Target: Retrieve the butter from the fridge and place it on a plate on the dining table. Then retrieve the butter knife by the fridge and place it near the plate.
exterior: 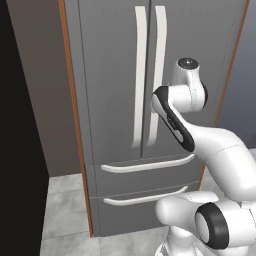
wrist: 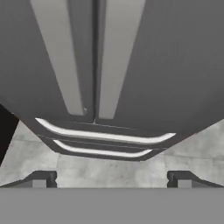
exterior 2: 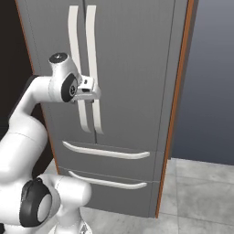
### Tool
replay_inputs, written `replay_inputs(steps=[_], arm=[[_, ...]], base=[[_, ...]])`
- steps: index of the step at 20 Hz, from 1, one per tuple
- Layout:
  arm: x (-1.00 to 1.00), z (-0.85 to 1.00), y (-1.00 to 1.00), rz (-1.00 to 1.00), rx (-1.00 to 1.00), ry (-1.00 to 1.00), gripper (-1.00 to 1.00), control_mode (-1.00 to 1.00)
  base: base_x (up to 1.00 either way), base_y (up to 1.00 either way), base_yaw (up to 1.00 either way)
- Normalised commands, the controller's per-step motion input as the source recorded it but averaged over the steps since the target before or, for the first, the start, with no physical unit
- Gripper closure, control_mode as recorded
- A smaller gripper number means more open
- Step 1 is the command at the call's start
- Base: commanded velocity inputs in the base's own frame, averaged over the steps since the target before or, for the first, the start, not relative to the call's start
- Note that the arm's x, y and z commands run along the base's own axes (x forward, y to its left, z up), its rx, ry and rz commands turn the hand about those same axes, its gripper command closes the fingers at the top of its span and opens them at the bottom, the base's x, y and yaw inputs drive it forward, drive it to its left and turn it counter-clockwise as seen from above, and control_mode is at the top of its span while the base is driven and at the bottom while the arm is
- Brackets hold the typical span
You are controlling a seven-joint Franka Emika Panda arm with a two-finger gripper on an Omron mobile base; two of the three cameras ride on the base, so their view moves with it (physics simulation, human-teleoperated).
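Observation:
The dark grey fridge (exterior: 115,75) (exterior 2: 132,68) (wrist: 175,65) stands with both doors closed. Its two long white handles (exterior: 141,75) (exterior 2: 91,41) (wrist: 118,52) run side by side down the middle seam. My gripper (exterior 2: 91,91) (wrist: 111,179) hovers just in front of the lower part of those handles, pointing steeply down and touching nothing. It is open, with its fingertips (wrist: 41,178) wide apart and nothing between them. The butter, the plate, the dining table and the butter knife are out of view.
Two bottom drawers (exterior: 145,182) (exterior 2: 105,169) with curved white handles sit below the doors. Orange-brown trim (exterior: 75,125) (exterior 2: 176,114) frames the fridge. A dark panel (exterior: 20,150) stands at the left, a blue-grey wall (exterior 2: 210,91) at the right, grey floor tiles (exterior 2: 196,196) below.

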Motion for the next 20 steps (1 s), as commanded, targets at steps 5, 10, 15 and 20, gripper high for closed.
replay_inputs(steps=[5,10,15,20], arm=[[0.31,-0.06,0.0,0.04,0.03,-0.16,-1.0,-1.0],[0.27,0.05,0.0,0.01,0.1,-0.02,-1.0,-1.0],[0.28,0.05,0.0,0.0,0.04,0.0,-1.0,-1.0],[0.3,0.0,0.0,0.0,0.0,0.0,-1.0,-1.0]], base=[[0.0,0.0,0.0],[0.0,0.0,0.0],[0.0,0.0,0.0],[0.0,0.0,0.0]])
